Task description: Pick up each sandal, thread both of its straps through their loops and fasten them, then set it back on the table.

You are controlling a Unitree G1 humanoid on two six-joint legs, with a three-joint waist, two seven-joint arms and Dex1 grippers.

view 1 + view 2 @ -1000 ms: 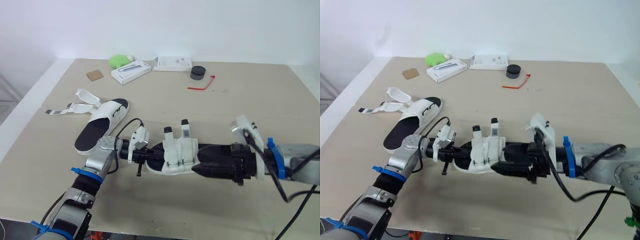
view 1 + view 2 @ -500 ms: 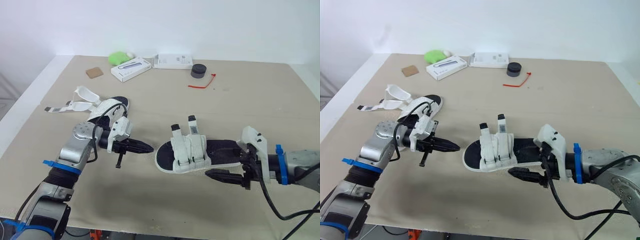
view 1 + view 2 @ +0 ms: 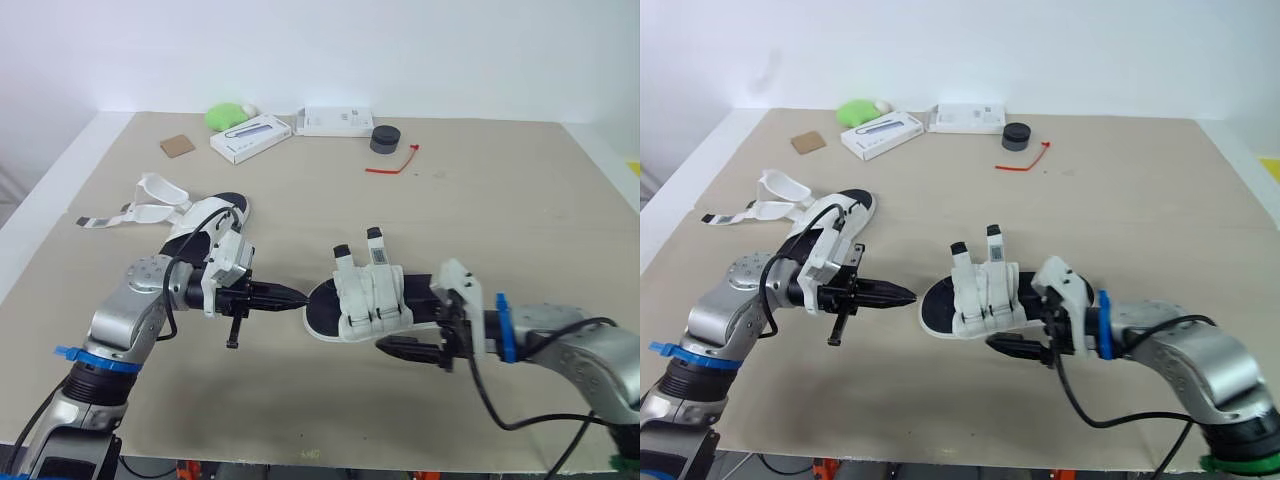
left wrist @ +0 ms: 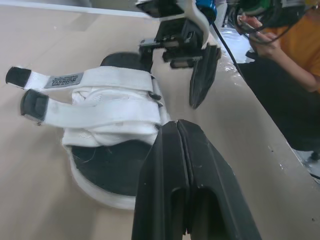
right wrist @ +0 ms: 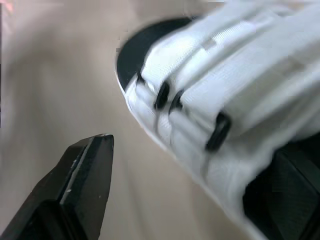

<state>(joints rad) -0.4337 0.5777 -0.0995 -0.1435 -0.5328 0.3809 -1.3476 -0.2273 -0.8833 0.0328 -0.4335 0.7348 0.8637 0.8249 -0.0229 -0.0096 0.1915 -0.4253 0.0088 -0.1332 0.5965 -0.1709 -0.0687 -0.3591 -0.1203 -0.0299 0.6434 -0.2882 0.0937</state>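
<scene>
1. One sandal point(image 3: 368, 303) lies flat at the centre of the frame. Both white straps point(image 4: 100, 95) cross its upper, pass through the black loops point(image 5: 165, 95) and are pressed down, so I judge this one finished and set back.
2. The second sandal point(image 3: 205, 228) lies at the upper left of the frame. Its straps point(image 3: 150, 207) trail loose toward the left edge, unthreaded. All the work on this one is left, so the task looks about half done.
3. The left tool point(image 3: 298, 296) has its fingers pressed together on nothing. It points at the toe of the finished sandal and stops just beside it.
4. The right tool point(image 3: 390, 342) is spread wide and holds nothing. One black finger point(image 5: 80, 185) lies along the sandal's near edge, and I cannot tell whether it touches.
5. The tabletop point(image 3: 500, 210) is a plain beige sheet with shallow creases. Along its far edge, at the top of the frame, sit a green lump point(image 3: 224, 117), two white boxes point(image 3: 250, 138), a black puck point(image 3: 383, 140), a red tie point(image 3: 390, 165) and a brown square point(image 3: 177, 146).
6. A white wall stands behind. In the left wrist view, a person in orange point(image 4: 295, 45) sits beyond the table edge.
</scene>
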